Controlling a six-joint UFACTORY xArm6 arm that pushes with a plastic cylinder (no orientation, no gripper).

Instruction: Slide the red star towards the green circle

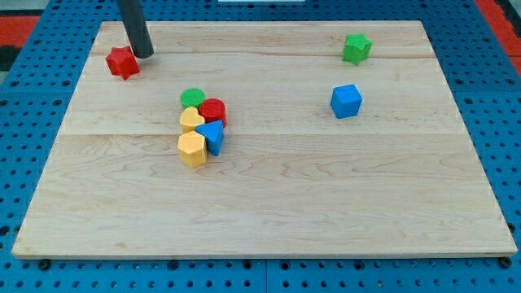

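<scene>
The red star (122,63) lies near the board's top left corner. My tip (145,54) stands just to the star's right, close to its upper right edge or touching it. The green circle (193,98) lies below and to the right of the star, at the top of a tight cluster of blocks. About one block-cluster's width of bare wood separates star and circle.
Packed against the green circle are a red round block (213,111), a yellow heart (191,120), a blue triangle (212,136) and a yellow hexagon (192,150). A green star (356,48) and a blue cube (346,101) lie at the right. The wooden board (326,203) rests on a blue pegboard.
</scene>
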